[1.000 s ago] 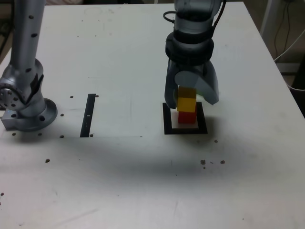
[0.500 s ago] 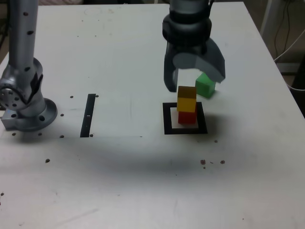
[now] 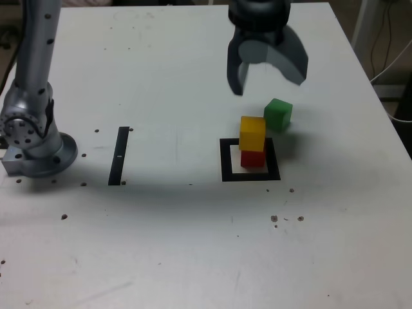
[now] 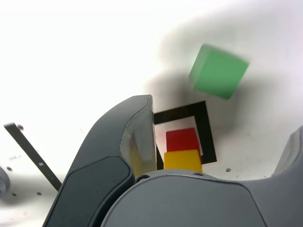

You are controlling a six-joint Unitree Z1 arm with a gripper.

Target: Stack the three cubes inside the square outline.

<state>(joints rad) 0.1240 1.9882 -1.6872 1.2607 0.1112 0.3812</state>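
The yellow cube (image 3: 252, 133) sits on the red cube (image 3: 253, 158) inside the square outline (image 3: 250, 161). The green cube (image 3: 278, 114) lies on the table (image 3: 161, 232) just outside that outline, at its far corner toward the exterior view's right. The gripper (image 3: 267, 76) hangs above the outline with its jaws spread wide, holding nothing.

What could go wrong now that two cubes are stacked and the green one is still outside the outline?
1. The green cube sits close behind the yellow cube on the red cube; wide-open fingers coming down around it might clip the stack.
2. The yellow cube looks slightly offset on the red, so a third cube could tip it.
3. The stack sits toward one side of the square outline, so a nudge might push it onto the border.
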